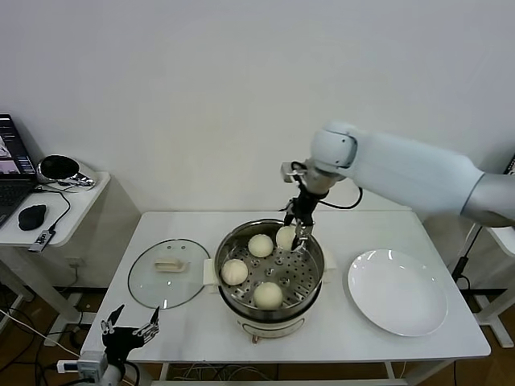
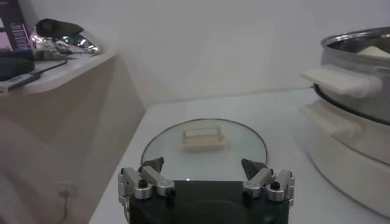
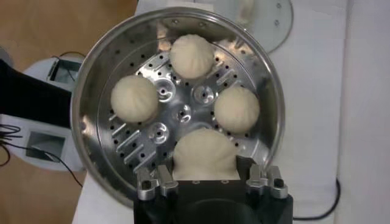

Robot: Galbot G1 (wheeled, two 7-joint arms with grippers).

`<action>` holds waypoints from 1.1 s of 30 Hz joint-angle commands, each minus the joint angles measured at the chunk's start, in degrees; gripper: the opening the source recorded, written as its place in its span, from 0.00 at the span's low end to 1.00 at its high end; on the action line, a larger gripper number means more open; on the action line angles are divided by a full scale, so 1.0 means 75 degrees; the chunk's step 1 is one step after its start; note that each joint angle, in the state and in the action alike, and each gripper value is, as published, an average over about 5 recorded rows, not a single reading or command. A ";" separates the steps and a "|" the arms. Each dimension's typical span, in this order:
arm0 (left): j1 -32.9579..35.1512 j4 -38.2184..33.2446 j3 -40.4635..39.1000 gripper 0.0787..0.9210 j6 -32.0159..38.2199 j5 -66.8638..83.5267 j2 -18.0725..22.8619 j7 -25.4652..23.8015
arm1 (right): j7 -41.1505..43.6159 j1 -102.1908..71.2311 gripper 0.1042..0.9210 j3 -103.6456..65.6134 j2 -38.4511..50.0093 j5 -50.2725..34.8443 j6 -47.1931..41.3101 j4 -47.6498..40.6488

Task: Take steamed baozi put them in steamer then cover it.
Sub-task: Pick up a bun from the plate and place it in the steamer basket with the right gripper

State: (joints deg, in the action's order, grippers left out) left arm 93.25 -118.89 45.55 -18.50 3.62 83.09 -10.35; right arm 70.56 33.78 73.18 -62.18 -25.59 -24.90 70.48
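Inside the round shiny stainless-steel steamer: three soft, light, easily dented pale cream baozi on its perforated tray, a fourth held above it between the right gripper's fingers; beside the steamer, a slippery, breakable round glass lid, best taken by its cream handle, before the low, open left gripper.

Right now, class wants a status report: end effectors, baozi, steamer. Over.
Right end effector closed on fourth baozi over steamer. Left end effector open, parked low. Lid off, on table. Plate bare.

Three baozi in steamer
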 commanded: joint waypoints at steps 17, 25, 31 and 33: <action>-0.0063 0.0117 -0.0091 0.88 0.0002 0.0033 0.0028 0.0024 | -0.0477 -0.0802 0.64 0.0200 -0.0197 0.0711 -0.0349 -0.0041; -0.0096 0.0172 -0.0158 0.88 0.0005 0.0026 0.0055 0.0023 | -0.0546 -0.0946 0.64 0.0085 -0.0209 0.0556 -0.0382 -0.0058; -0.0103 0.0190 -0.0158 0.88 0.0004 0.0028 0.0051 0.0019 | -0.0574 -0.0961 0.64 0.0093 -0.0113 0.0545 -0.0434 0.0023; -0.0105 0.0196 -0.0158 0.88 0.0004 0.0024 0.0049 0.0016 | -0.0583 -0.0950 0.66 0.0085 -0.0076 0.0517 -0.0464 0.0055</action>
State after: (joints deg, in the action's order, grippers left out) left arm 92.50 -117.62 44.41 -18.47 3.83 83.50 -10.20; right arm 66.63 27.20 73.97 -62.91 -21.66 -27.99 70.69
